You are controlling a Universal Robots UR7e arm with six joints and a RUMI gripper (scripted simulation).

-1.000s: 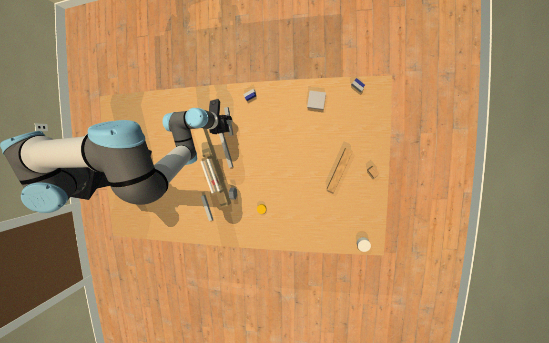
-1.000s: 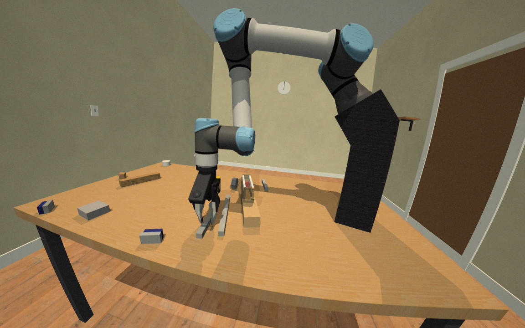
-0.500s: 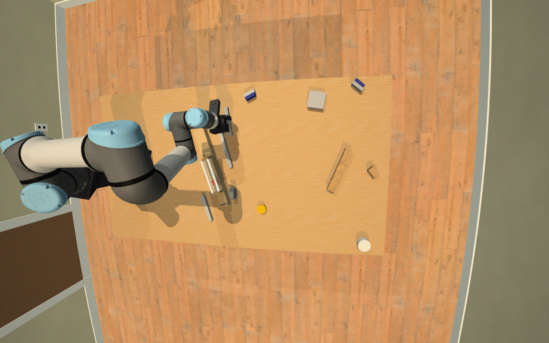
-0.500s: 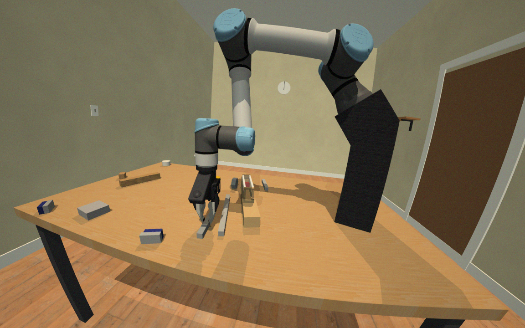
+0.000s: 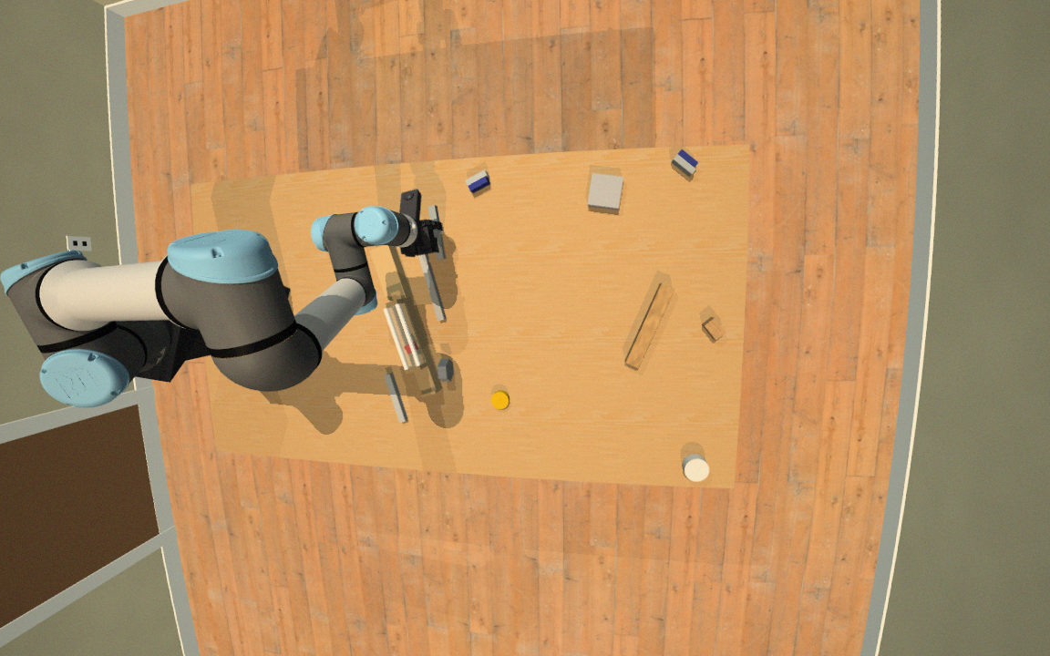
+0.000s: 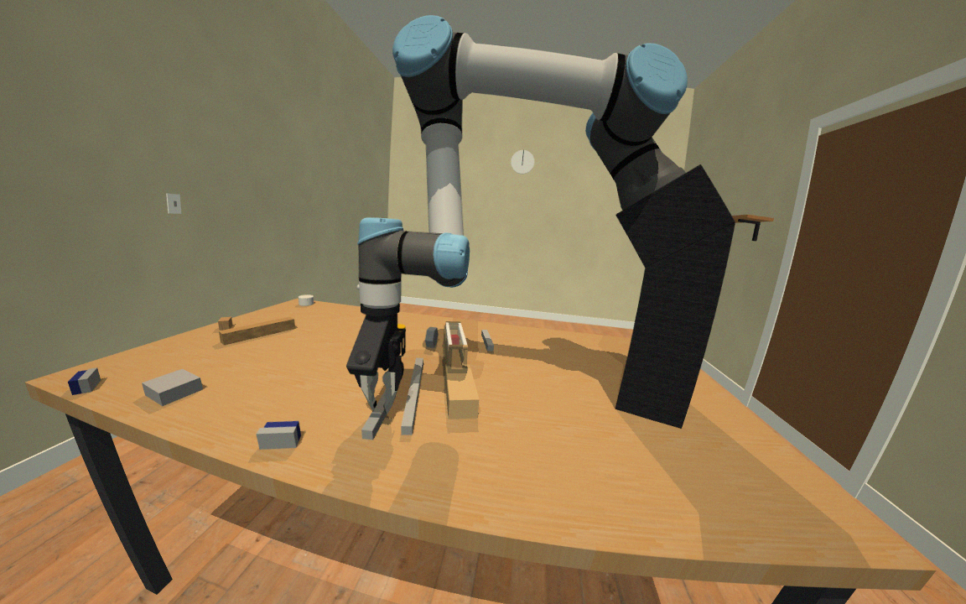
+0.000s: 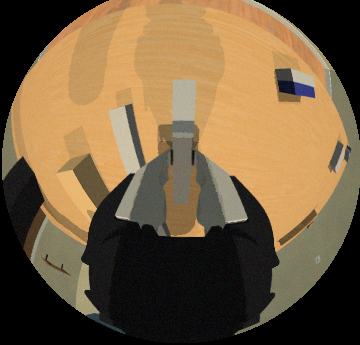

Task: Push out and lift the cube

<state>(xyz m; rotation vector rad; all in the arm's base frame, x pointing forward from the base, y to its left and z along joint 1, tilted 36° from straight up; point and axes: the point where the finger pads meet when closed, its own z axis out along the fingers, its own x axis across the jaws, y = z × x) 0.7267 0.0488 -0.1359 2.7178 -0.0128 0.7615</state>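
The channel (image 5: 408,333) is a narrow wooden trough with pale rails, lying on the table beside the arm; it also shows in the exterior view (image 6: 455,346). The small red cube (image 5: 408,350) sits inside it (image 6: 454,339). My gripper (image 5: 431,239) (image 6: 379,398) points down at the table, left of the channel's near end. It is shut on a short grey stick (image 7: 183,135), which is at table level (image 6: 376,419). A longer grey stick (image 6: 411,396) (image 5: 433,285) lies between the held stick and the channel.
Near the channel's far end are a short grey bar (image 5: 395,395) and a dark grey block (image 5: 445,369). Farther off are a yellow disc (image 5: 499,399), a blue-and-white block (image 5: 478,181), a grey slab (image 5: 604,191), a wooden plank (image 5: 648,320) and a white cylinder (image 5: 695,468).
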